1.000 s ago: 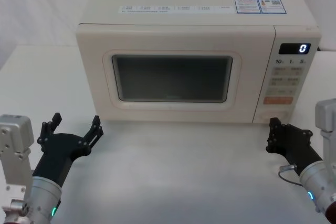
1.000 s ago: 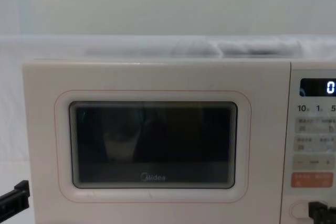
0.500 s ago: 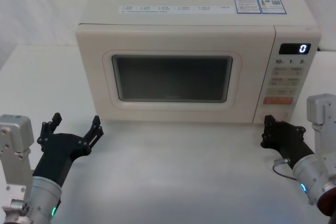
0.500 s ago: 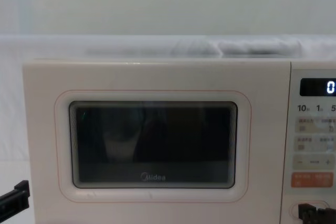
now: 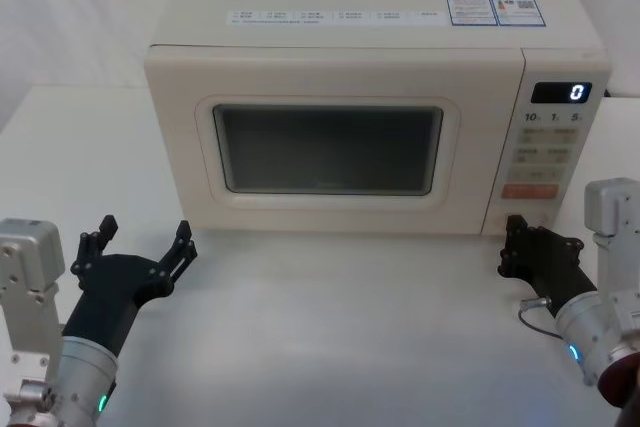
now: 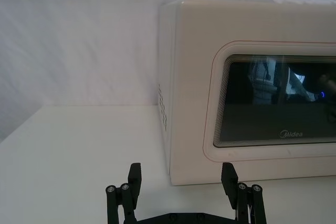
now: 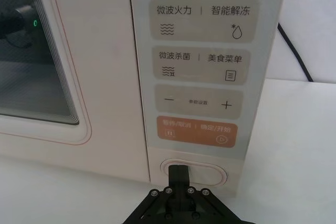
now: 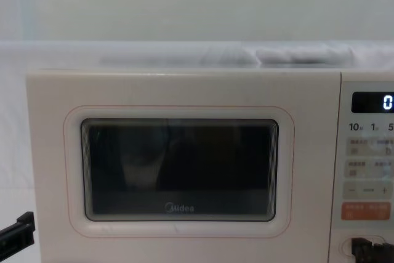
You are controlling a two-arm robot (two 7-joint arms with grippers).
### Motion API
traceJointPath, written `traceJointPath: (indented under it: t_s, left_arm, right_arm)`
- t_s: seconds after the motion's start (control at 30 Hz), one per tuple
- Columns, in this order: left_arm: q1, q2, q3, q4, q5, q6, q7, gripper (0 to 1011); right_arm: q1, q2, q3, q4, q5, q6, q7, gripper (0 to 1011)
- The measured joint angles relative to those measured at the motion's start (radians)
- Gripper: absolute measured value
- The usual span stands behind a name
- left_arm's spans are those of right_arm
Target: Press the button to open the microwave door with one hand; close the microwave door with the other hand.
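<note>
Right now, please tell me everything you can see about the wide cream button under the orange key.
The button is a wide, pill-shaped key in the same glossy cream as its panel, set in a thin recessed outline. It sits lowest on the control panel, below the orange key. The right gripper, jaws shut, points at its left part; contact cannot be told.

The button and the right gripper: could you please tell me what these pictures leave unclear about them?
- Contact: in the right wrist view the right gripper covers the left part of the button, so whether it is pressing cannot be told.
- Head view: the right gripper hides the button.
- Chest view: the right gripper covers most of the button.
- The microwave door looks flush; whether it is unlatched cannot be seen.
</note>
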Motion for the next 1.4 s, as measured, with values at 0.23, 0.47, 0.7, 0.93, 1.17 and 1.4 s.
traceJointPath:
  t_s: [0.23, 0.47, 0.7, 0.93, 1.17, 1.4]
  left_arm:
    - [0.0, 0.0, 0.0, 0.0, 0.0, 0.0, 0.0, 1001]
    - [0.0, 0.0, 0.0, 0.0, 0.0, 0.0, 0.0, 1001]
    - [0.0, 0.0, 0.0, 0.0, 0.0, 0.0, 0.0, 1001]
    - [0.0, 0.0, 0.0, 0.0, 0.0, 0.0, 0.0, 1001]
    - [0.0, 0.0, 0.0, 0.0, 0.0, 0.0, 0.0, 1001]
    - [0.0, 0.0, 0.0, 0.0, 0.0, 0.0, 0.0, 1001]
  right_arm:
    - [0.014, -0.007, 0.006, 0.026, -0.001, -0.004, -0.001, 0]
    - [0.02, -0.013, 0.011, 0.039, -0.004, -0.01, -0.006, 0]
    - [0.019, -0.017, 0.017, 0.04, -0.01, -0.016, -0.013, 0]
    - [0.025, -0.024, 0.023, 0.051, -0.012, -0.026, -0.016, 0]
    - [0.044, -0.03, 0.023, 0.076, -0.015, -0.034, -0.014, 0]
    - [0.071, -0.039, 0.023, 0.115, -0.017, -0.047, -0.014, 0]
